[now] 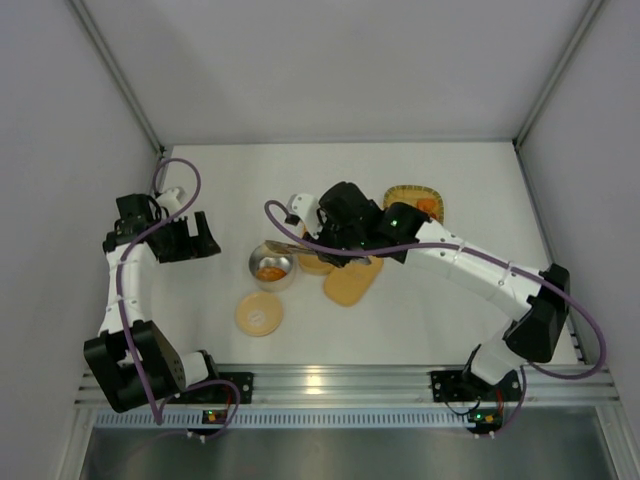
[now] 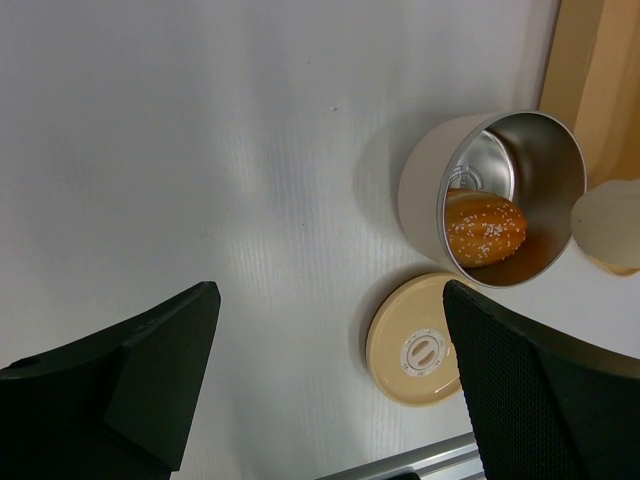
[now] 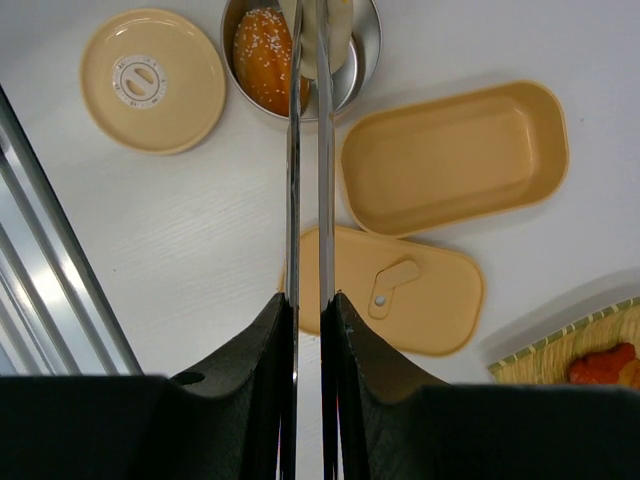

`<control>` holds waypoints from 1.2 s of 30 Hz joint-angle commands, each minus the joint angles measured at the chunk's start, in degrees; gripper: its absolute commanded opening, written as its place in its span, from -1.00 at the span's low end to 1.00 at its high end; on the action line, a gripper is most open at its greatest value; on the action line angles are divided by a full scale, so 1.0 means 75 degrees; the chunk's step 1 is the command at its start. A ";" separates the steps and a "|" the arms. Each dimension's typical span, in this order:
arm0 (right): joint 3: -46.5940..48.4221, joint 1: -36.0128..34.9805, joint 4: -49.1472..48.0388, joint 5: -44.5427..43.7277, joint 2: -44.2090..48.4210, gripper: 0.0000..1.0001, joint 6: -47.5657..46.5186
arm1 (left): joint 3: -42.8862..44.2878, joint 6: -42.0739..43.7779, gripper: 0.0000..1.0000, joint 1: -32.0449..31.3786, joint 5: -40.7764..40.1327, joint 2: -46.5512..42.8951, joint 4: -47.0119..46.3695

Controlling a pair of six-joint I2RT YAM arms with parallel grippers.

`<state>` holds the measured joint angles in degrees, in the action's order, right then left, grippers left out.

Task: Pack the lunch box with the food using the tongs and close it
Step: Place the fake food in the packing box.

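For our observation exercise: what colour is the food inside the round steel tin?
Orange with white speckles; the food piece shows best in the left wrist view.

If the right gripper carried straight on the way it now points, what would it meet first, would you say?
Probably the tin: the tongs in the right gripper point at it, their pale tips empty over its mouth. Depth is unclear.

One steel tin (image 2: 425,190), one round lid (image 3: 152,80), one oblong box (image 3: 455,160), one flat lid (image 3: 420,300) — one tongs (image 3: 294,150), one woven tray (image 3: 560,342).
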<state>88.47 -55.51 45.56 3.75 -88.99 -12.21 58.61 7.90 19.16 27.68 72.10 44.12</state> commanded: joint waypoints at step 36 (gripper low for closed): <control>0.0287 -0.0861 -0.1352 -0.1906 -0.1459 -0.96 -0.0470 | -0.0303 0.0013 0.96 0.0059 -0.0210 -0.0144 -0.0632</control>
<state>90.41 -60.51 40.91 -8.97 -99.94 -14.85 56.77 7.27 19.16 26.02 72.10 41.52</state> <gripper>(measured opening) 0.210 0.982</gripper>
